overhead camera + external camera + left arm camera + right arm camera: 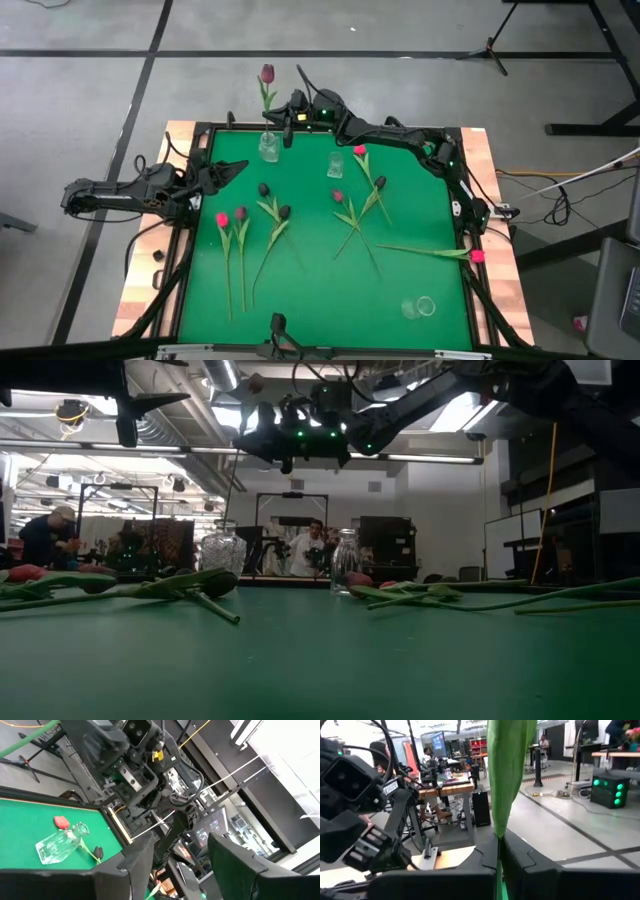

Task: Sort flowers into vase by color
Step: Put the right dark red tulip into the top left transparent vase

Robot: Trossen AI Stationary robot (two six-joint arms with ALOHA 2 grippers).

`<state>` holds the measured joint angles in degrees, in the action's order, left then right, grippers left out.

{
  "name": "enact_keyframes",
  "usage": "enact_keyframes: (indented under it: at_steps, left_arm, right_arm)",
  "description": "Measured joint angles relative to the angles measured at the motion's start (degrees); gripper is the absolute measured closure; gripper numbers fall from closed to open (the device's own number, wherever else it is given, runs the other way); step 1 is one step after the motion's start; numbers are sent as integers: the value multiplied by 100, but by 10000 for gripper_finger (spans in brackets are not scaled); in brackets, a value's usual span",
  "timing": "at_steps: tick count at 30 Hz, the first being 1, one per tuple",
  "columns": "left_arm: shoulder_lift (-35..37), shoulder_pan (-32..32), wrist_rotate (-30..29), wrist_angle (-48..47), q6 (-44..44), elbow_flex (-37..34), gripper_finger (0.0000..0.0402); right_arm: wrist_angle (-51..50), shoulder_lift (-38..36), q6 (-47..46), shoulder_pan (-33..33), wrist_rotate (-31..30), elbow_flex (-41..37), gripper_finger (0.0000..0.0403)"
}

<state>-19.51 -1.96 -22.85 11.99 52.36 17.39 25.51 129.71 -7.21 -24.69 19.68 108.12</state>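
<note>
My right gripper (284, 116) reaches over the table's far edge, shut on a flower with a dusky purple head (267, 73) and a green stem. A clear vase (268, 147) stands just below it on the green mat; whether the stem's lower end is inside, I cannot tell. A second vase (335, 165) stands upright to its right. Several pink, purple and near-black flowers (275, 215) lie flat on the mat. My left gripper (238, 170) waits open at the left edge, holding nothing. My right gripper pinches the flower's green stem and leaf (501, 822) between its two fingers. The fingers come level from the table's right side and lie across the stem. The flower stands upright, head above the fingers, lifted clear of the mat.
A third clear vase (420, 307) lies on its side near the front right corner. One pink flower (477, 256) lies at the mat's right edge, its stem across the mat. People and benches show in the room beyond the far edge (315, 550).
</note>
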Motion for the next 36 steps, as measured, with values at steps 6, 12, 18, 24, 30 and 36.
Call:
enact_keyframes:
  at_steps: [6, 12, 18, 24, 30, 36]
  left_arm:
    - [0, 0, 0, 0, 13, -2, 218]
    - [1, 0, 0, 0, 19, -1, 218]
    - [2, 0, 0, 0, 19, 0, 218]
    - [2, 0, 0, 0, 19, 0, 218]
    - [1, 0, 1, 0, 19, -1, 218]
    - [2, 0, 0, 0, 19, -2, 218]
  right_arm:
    - [-5, 0, 1, -2, 0, 0, 395]
    - [-6, 0, 1, -4, 4, 0, 395]
    - [-12, 0, 3, -4, 7, 0, 395]
    - [-133, 0, 10, -4, 9, 0, 395]
    - [-363, 0, 147, -4, 9, 0, 395]
    - [-459, 0, 171, -4, 13, 0, 395]
